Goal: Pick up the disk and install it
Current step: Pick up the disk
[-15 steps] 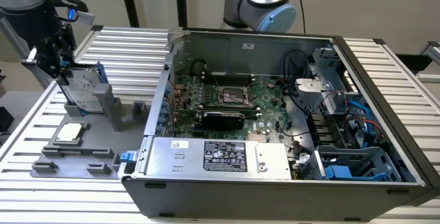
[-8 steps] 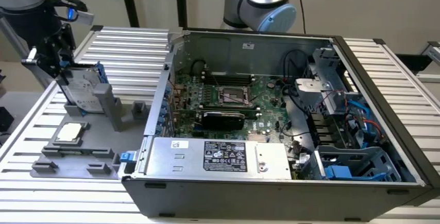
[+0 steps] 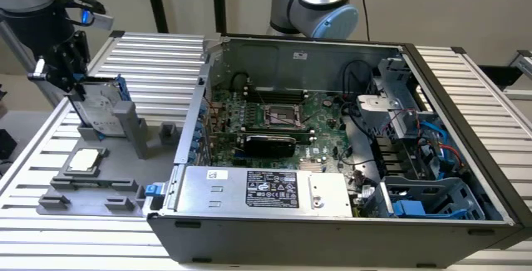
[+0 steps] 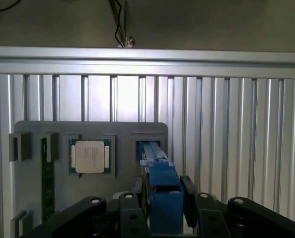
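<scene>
The disk [image 3: 101,110] stands on edge at the exterior view's left, its white label and blue carrier frame showing, its lower end at the slot of a grey fixture plate [image 3: 116,165]. My gripper [image 3: 70,79] reaches down from above and is shut on the disk's upper edge. In the wrist view the blue carrier edge of the disk [image 4: 160,173] runs from the fixture's slot up between my black fingers [image 4: 189,198], which press on both its sides; the gripper [image 4: 163,208] holds it there.
A square silver CPU chip [image 3: 86,160] [image 4: 90,156] and a green memory stick [image 4: 47,183] lie in the fixture plate. The open computer case [image 3: 332,128] lies at the exterior view's right, with a power-supply box [image 3: 266,190] and blue drive bays [image 3: 424,204].
</scene>
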Robot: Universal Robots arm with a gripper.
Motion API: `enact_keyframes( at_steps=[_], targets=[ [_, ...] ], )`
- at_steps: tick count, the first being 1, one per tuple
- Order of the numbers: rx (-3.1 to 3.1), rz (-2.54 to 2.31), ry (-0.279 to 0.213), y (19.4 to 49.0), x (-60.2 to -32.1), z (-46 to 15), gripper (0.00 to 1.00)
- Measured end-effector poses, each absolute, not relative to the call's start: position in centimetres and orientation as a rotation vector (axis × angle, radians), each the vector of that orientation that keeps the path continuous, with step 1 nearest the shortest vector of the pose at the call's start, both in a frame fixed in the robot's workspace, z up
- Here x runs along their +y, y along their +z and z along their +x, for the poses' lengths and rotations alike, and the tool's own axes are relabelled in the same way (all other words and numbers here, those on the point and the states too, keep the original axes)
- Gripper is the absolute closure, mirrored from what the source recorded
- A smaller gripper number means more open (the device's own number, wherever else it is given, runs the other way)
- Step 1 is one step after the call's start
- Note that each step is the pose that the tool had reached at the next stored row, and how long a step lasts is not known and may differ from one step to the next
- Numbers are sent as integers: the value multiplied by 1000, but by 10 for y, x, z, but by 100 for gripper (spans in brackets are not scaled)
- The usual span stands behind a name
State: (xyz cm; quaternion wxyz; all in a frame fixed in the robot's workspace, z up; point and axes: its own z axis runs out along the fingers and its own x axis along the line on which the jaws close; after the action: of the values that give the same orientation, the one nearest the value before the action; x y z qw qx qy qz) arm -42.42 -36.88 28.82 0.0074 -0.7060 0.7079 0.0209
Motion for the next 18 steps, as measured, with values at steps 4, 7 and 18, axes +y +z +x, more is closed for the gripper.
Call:
enact_keyframes(
  at_steps=[4,7,18],
  targets=[
    [2214,-2208,66,288,-369,-424,100],
    [2213,-2208,66,288,-370,-424,100],
    [2217,-2197,73,288,-378,-424,100]
  ],
)
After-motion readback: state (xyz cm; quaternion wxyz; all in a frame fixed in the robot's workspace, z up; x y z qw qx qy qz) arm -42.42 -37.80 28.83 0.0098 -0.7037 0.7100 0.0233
